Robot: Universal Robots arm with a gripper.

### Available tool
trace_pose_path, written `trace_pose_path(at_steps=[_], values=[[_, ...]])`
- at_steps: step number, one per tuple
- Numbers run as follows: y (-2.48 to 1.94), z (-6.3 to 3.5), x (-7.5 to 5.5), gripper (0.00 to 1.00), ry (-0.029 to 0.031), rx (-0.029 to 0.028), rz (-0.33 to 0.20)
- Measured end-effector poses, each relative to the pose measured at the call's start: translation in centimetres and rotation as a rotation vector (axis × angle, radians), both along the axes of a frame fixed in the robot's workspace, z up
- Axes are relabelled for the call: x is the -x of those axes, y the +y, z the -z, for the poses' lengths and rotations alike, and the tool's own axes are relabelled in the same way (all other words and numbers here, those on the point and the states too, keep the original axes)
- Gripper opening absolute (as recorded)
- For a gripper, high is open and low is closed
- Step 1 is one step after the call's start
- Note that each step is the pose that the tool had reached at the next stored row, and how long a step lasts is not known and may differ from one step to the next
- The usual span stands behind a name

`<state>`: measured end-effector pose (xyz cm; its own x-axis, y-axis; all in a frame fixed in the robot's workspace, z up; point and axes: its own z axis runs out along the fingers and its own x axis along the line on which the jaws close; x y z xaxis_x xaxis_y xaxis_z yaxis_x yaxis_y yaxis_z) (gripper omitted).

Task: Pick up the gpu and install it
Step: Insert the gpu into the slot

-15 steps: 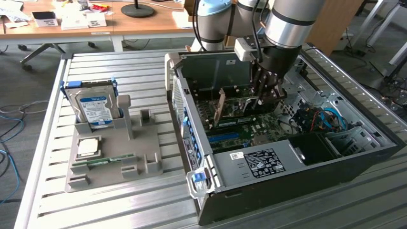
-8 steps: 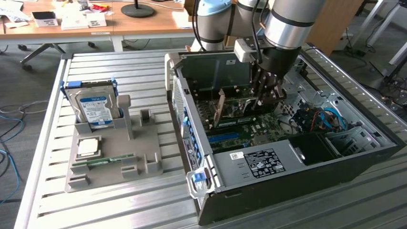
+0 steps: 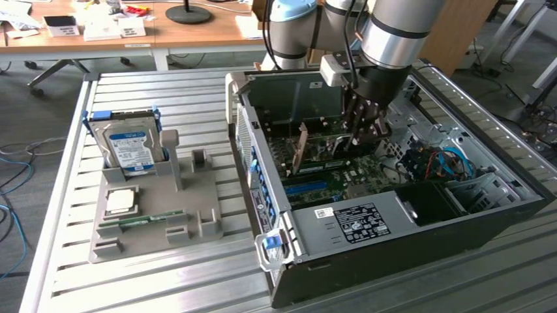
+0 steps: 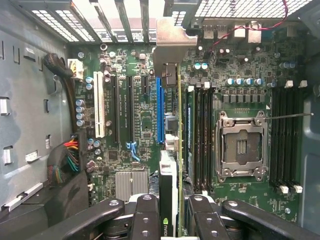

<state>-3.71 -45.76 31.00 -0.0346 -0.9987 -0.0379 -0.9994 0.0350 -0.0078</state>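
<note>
- One gripper [image 3: 359,140], clamped on the one gpu [image 3: 327,151]; a finger sits on each face of the card.
- The gpu stands on edge inside the open PC case [image 3: 392,261], low over the motherboard and near the case's rear wall (can't tell if it's seated).
- The case lies on its side on the slatted metal table [image 3: 174,287], toward the exterior view's right edge.
- One grey tray [image 3: 156,242] sits beside the case, toward the exterior view's left edge of the table. It holds one hard drive [image 3: 129,147] upright at the far end, one CPU [image 3: 120,201] flat mid-tray and one memory stick [image 3: 143,220] near the CPU.
- Exterior view adds the arm, the tray parts and the labelled power supply [image 3: 357,222] at the case's near end.
- Wrist view looks straight down the gripper [image 4: 172,206]. The gpu [image 4: 170,175] is edge-on, just beside the one blue slot [image 4: 160,107].
- Also there: one white slot [image 4: 100,107], one empty CPU socket [image 4: 240,145] and one finned heatsink [image 4: 131,182].
</note>
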Motion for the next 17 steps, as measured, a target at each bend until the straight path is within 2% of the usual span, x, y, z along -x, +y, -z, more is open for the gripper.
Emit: trace_pose_path(at_steps=[17], values=[[0.0,0.11,0.0,0.27,0.0,0.0001,0.0]])
